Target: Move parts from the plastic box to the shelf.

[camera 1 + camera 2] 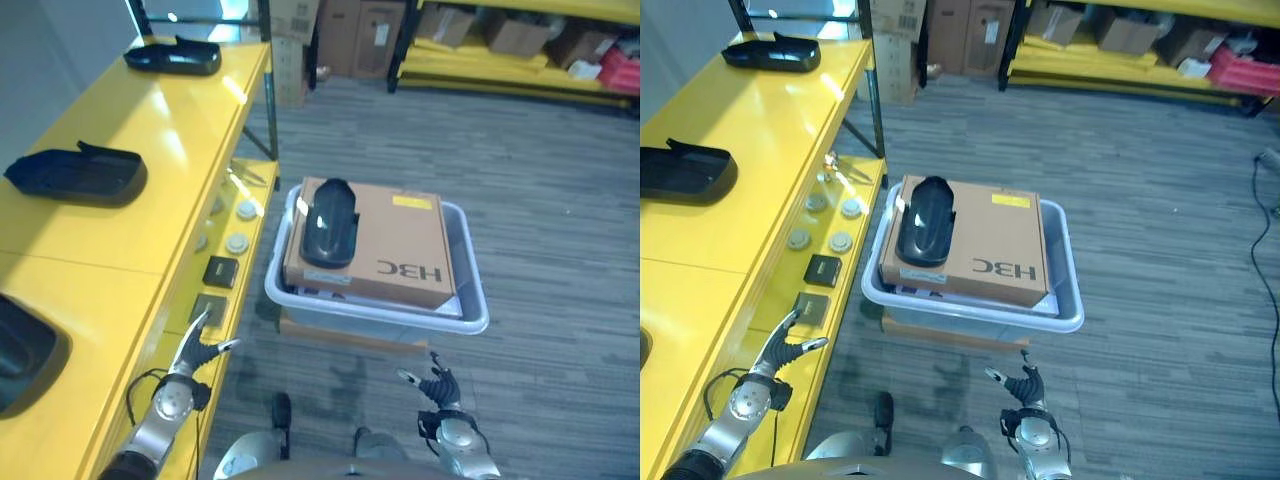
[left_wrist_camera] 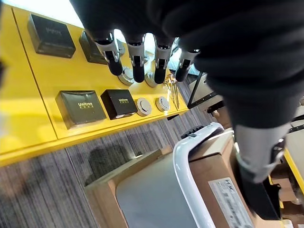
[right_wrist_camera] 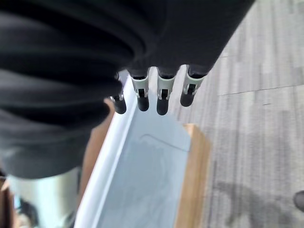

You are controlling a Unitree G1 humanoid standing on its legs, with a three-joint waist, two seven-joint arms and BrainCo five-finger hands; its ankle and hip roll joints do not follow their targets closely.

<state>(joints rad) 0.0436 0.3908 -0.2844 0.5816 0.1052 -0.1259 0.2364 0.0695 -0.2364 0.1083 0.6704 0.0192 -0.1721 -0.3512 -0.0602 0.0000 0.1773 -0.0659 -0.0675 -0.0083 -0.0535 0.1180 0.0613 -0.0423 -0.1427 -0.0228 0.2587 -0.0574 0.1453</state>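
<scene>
A grey plastic box (image 1: 468, 318) stands on the floor beside the yellow shelf (image 1: 150, 140). It holds a brown cardboard box (image 1: 400, 240) with a black curved part (image 1: 330, 222) lying on top. Three similar black parts rest on the shelf top: one at the far end (image 1: 172, 57), one midway (image 1: 75, 172) and one at the near edge (image 1: 20, 360). My left hand (image 1: 190, 355) hangs open by the shelf's lower ledge, fingers (image 2: 137, 66) straight. My right hand (image 1: 435, 385) is open low in front of the plastic box, fingers (image 3: 161, 95) pointing at its wall (image 3: 142, 190). Neither hand holds anything.
The shelf's lower ledge carries small black boxes (image 2: 80, 108) and round silver discs (image 1: 237, 243). A wooden base (image 3: 192, 175) sits under the plastic box. Cardboard boxes (image 1: 350, 35) and yellow racks (image 1: 500, 70) line the far wall. Grey floor (image 1: 560, 200) lies open to the right.
</scene>
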